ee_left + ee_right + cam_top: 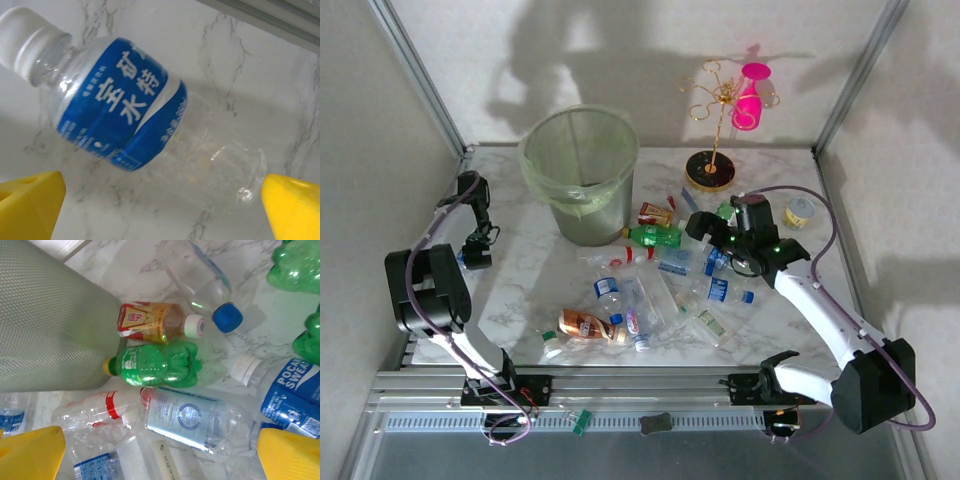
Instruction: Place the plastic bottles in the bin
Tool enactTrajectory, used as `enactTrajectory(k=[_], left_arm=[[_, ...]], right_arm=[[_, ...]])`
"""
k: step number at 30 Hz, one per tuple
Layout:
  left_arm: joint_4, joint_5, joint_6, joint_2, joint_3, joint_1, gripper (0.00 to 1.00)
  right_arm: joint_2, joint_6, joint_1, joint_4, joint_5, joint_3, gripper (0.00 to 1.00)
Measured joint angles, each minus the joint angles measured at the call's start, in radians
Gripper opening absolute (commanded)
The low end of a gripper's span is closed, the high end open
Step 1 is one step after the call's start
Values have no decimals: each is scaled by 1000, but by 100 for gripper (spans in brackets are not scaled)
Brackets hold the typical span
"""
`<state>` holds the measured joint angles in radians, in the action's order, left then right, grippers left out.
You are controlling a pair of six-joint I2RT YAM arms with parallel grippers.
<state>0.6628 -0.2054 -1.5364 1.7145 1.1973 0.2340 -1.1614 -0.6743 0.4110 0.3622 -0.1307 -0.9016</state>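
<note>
The left tool (477,252) hangs with its jaws spread wide over a clear bottle with a blue label (125,115) that lies by itself on the marble-patterned table (520,290). From the wrist, the bottle rests at a slant between the tool's yellow fingertips (30,205). Its white cap points away from both pads and its crumpled base lies just beside one of them, though contact cannot be made out. The right tool (703,228), equally spread and holding nothing, hovers above the main scatter of bottles. Beneath it lie a green bottle (155,365) with a yellow cap and, just beside it, a brown tea bottle (150,322) with a white cap, both close against the wall of the bin (50,325). The bin stands upright between the two tools and a little beyond them, a pale liner folded over its rim. Around the green bottle, still under the right tool, lie a clear bottle with a blue cap (205,285), a Pocari Sweat bottle (290,390), a pale-labelled bottle (195,420) and a red-banded clear bottle (100,412), several of them touching. Beyond the right tool, a gold wire stand (712,130) carries a pink glass (752,95).
</note>
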Motion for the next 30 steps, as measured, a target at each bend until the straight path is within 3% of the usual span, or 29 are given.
enactTrajectory(k=[14,22,30], left_arm=[[-42,9,-80,109,7,56,97],[-37,12,-56,185,11,71,74],[-25,14,-8,185,19,71,60]], right_arm=[[-167,8,28,-34,-76,-69,99],[-228,9,40,-28,-79,-106,96],[-217,17,41,-21,-7,-188,97]])
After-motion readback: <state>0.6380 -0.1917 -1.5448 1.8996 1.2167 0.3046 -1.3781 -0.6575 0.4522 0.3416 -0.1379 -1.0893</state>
